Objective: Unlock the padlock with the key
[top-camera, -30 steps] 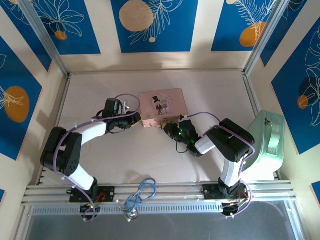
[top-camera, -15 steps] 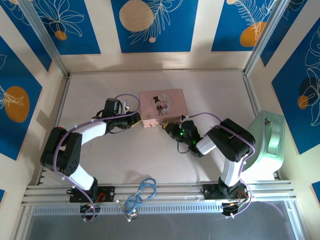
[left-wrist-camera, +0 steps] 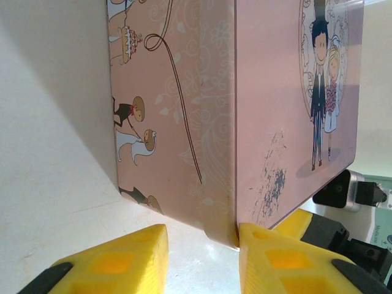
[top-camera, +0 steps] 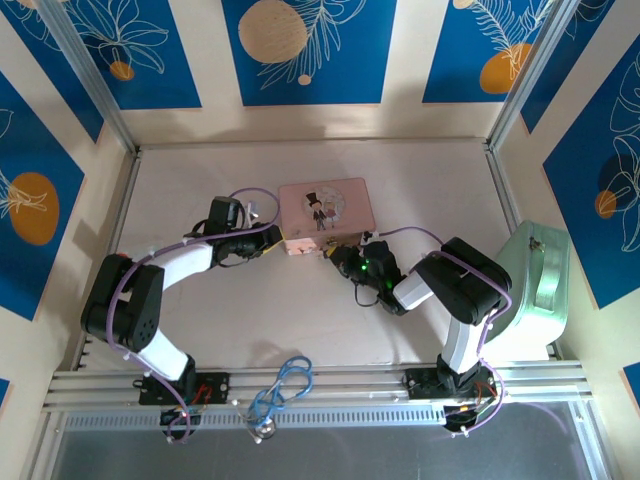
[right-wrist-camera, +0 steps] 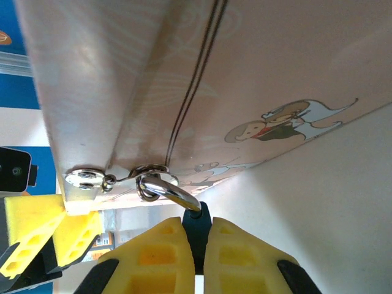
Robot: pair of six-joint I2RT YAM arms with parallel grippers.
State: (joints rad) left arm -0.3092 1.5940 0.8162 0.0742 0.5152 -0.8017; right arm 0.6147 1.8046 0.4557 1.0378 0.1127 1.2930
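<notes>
The pink picture tin (top-camera: 325, 208) lies mid-table. The padlock's dark blue body (right-wrist-camera: 197, 228) sits pinched between the yellow fingers of my right gripper (right-wrist-camera: 196, 248), which is shut on it. Its silvery shackle (right-wrist-camera: 174, 195) is hooked through the ring of the tin's clasp (right-wrist-camera: 147, 174) on the front wall. In the top view my right gripper (top-camera: 332, 253) is at the tin's front edge. My left gripper (left-wrist-camera: 202, 251) is open around the tin's (left-wrist-camera: 269, 110) near left corner, its right finger (left-wrist-camera: 275, 257) touching that corner. From above, the left gripper (top-camera: 288, 243) is at the tin's front left.
A mint green case (top-camera: 535, 285) stands against the right wall. A bundle of blue cable (top-camera: 282, 385) lies on the rail at the near edge. Bare tabletop (top-camera: 200, 170) stretches behind and left of the tin.
The right gripper has hardly moved, with the padlock in it. The left arm and the tin have not moved.
</notes>
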